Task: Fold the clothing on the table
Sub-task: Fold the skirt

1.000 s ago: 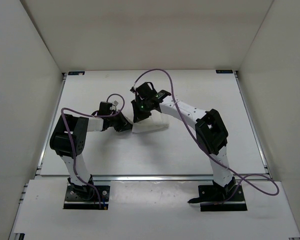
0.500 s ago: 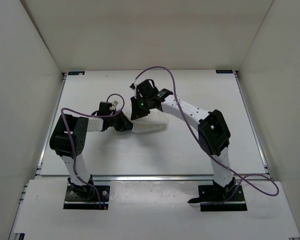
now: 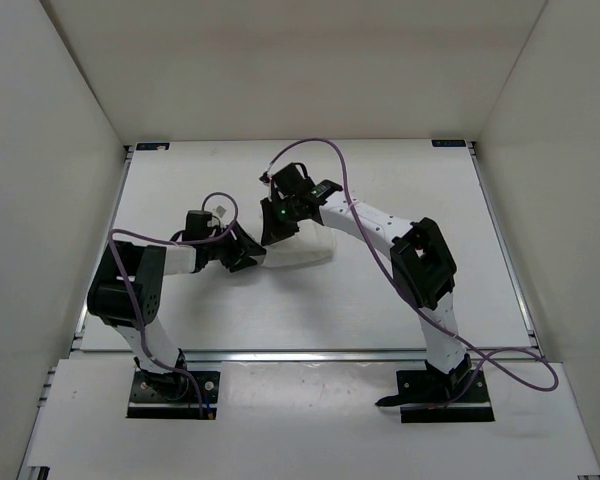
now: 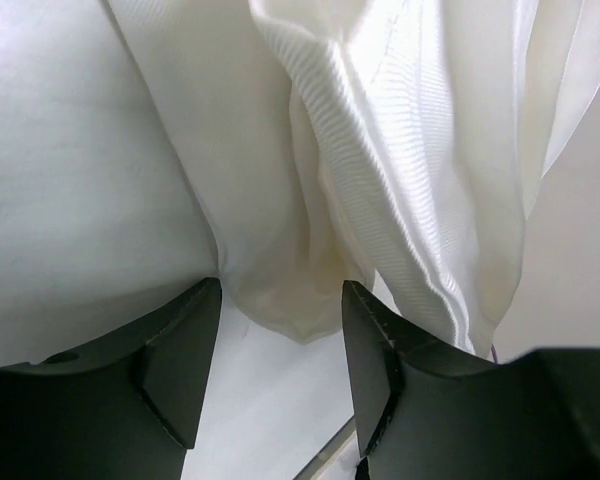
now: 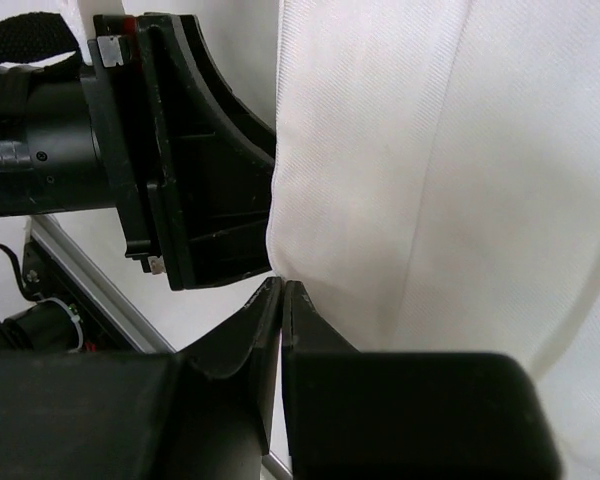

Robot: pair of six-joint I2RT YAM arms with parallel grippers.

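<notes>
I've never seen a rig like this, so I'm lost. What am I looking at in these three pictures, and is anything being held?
Two robot arms are bolted at the near edge of a white table. The wide picture looks down from above. The other two come from a camera on each wrist, showing that arm's own black fingers. The clothing, a crumpled white garment, lies mid-table. The left gripper is open, with the cloth's edge between its fingers, unpinched. The right gripper is shut, tips at the cloth's edge; whether it pinches fabric, I cannot tell.
</notes>
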